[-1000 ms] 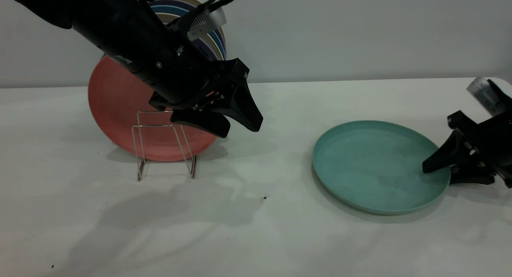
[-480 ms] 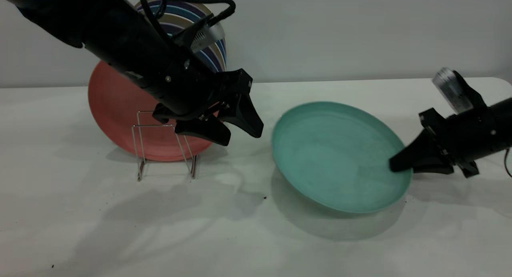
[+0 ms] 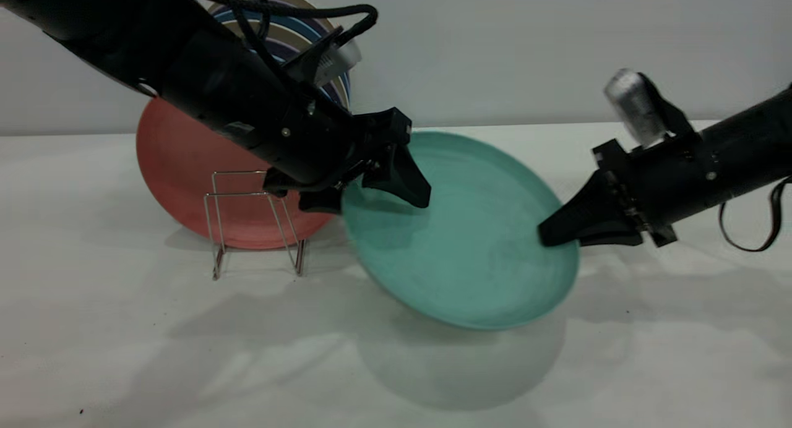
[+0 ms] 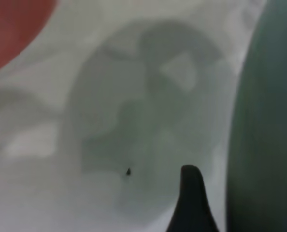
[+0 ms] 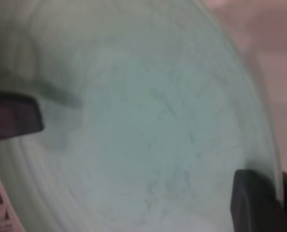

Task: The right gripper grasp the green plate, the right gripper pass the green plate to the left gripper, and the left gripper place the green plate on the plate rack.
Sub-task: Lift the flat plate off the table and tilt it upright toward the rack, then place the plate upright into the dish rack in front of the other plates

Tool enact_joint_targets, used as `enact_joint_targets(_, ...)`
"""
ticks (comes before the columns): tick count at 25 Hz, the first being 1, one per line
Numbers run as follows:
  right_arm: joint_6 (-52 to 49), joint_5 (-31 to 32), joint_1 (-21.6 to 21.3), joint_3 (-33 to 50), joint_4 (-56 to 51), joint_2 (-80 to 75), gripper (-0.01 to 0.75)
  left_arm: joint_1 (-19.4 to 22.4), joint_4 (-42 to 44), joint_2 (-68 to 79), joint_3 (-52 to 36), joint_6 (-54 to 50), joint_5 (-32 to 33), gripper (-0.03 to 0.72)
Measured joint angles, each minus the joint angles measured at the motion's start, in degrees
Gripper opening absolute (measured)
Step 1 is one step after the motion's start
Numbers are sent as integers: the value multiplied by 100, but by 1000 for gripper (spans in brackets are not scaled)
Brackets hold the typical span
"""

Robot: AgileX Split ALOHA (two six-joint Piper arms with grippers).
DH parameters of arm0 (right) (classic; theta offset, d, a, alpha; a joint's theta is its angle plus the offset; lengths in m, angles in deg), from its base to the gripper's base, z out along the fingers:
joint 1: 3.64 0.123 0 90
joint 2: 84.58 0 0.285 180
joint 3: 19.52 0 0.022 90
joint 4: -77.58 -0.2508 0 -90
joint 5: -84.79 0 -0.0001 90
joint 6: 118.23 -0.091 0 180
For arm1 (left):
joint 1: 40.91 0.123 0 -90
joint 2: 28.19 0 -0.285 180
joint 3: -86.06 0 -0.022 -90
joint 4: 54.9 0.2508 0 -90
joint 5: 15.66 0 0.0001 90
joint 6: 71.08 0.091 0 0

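Note:
The green plate (image 3: 458, 248) hangs tilted above the table. My right gripper (image 3: 557, 233) is shut on its right rim; in the right wrist view the plate (image 5: 148, 130) fills the frame, the rim pinched between my fingers (image 5: 254, 203). My left gripper (image 3: 374, 199) is open at the plate's left rim, one finger over the plate's face, the other partly hidden behind it. The left wrist view shows one of its fingers (image 4: 192, 203) beside the plate's edge (image 4: 264, 121). The wire plate rack (image 3: 247, 196) stands on the table at the left, below the left arm.
A salmon-pink plate (image 3: 179, 162) stands upright in the rack. A plate with coloured rings stands behind the pink plate, behind the left arm. A black cable (image 3: 752, 230) hangs from the right arm.
My right gripper has lifted the green plate off the table, tilted it and carried it left. The plate's left rim now sits between my left gripper's open fingers, which shifted slightly right.

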Motion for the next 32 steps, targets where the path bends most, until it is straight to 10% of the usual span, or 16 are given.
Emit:
enact_joint_targets(6, 98, 89, 95, 0, -11, 0, 31, -13, -117, 0, 0, 216, -208, 307)
enact_joint_targets(9, 98, 134, 95, 0, -78, 5, 87, -7, -124, 4, 0, 276, -215, 310)
enact_joint_targets(20, 104, 639, -653, 5, -341, 634, 612, 344, -75, -327, 0, 587, 237, 310)
enact_joint_targets(32, -1316, 1254, -1106, 23, 1530, 2884, 372, 2049, 1284, -1738, 0, 1652, 1637, 310)
